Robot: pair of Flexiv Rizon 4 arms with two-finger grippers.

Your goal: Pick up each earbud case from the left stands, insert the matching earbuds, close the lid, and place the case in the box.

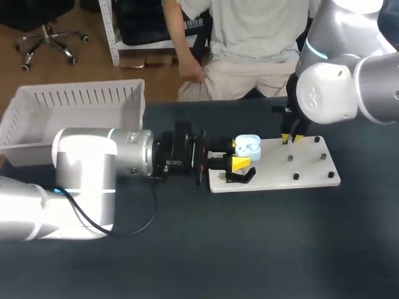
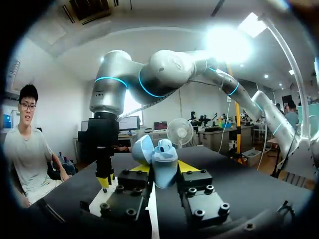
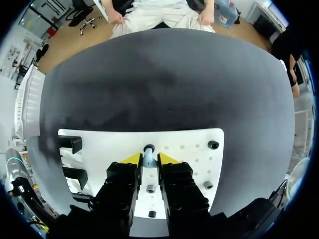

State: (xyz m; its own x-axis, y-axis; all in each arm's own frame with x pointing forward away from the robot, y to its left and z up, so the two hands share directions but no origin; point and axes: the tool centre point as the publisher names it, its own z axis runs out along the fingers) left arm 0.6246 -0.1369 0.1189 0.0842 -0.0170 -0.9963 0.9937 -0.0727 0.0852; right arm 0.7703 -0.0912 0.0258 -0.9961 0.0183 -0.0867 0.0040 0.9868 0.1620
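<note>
Earbud case [image 1: 248,148], lid open, is held clenched in the left end effector [image 2: 163,168] at the white board's [image 1: 312,177] left end, mid-tabletop; one earbud [image 3: 148,158], upright on the board just right of the case, is grasped by the nearer right end effector [image 3: 149,159].

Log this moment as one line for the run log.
left tool: shut on open earbud case, above white board | right tool: shut on earbud on the board | box: table's left
</note>
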